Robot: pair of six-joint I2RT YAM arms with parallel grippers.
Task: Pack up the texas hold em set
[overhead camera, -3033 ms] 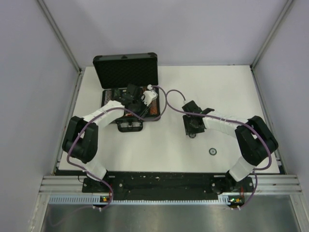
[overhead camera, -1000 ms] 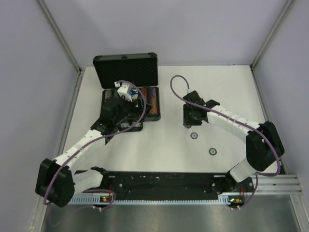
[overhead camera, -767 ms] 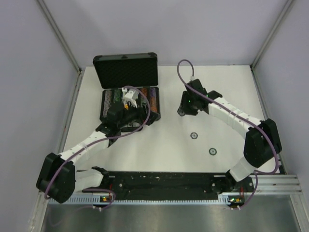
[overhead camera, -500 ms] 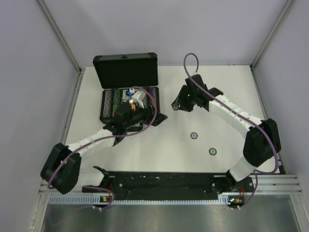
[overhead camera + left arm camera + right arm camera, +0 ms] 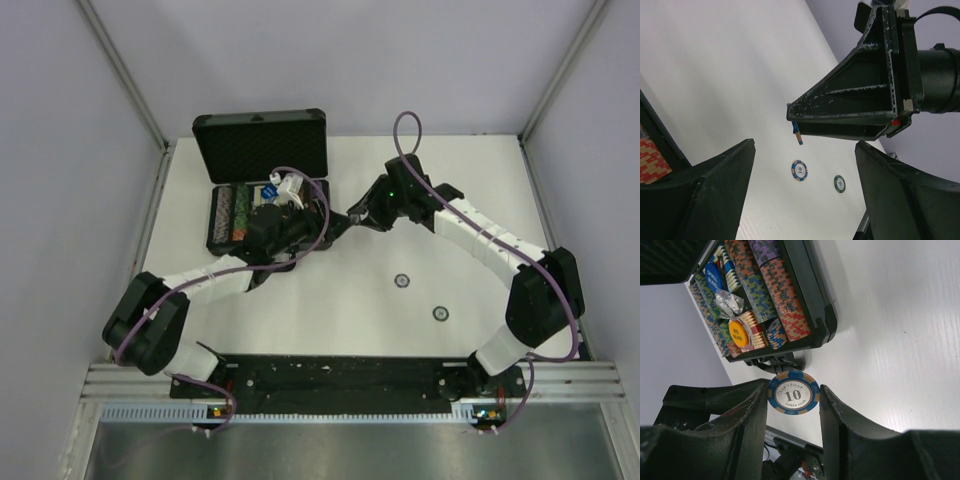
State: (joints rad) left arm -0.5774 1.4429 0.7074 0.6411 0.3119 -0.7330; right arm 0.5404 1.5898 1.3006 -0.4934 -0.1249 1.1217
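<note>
The black briefcase (image 5: 226, 228) lies open at the back left with its lid (image 5: 260, 145) up. In the right wrist view its tray (image 5: 812, 287) holds multicoloured chip rows (image 5: 767, 287), an orange disc (image 5: 738, 332) and a blue disc (image 5: 714, 276). My right gripper (image 5: 793, 390) is shut on a blue "10" chip (image 5: 793, 395), held in the air just right of the case (image 5: 357, 215). My left gripper (image 5: 805, 150) is open and empty, facing the right gripper (image 5: 860, 107) from close by (image 5: 335, 226). The held chip shows edge-on in the left wrist view (image 5: 798, 135).
A blue "10" chip (image 5: 402, 281) and a green chip (image 5: 440, 313) lie loose on the white table, also in the left wrist view (image 5: 799, 170) (image 5: 839, 183). Purple cables loop over both arms. Grey walls enclose the table.
My right gripper has lifted from the table and carried the blue chip up and left toward the case. My left gripper has swung right, out of the case, to meet it.
</note>
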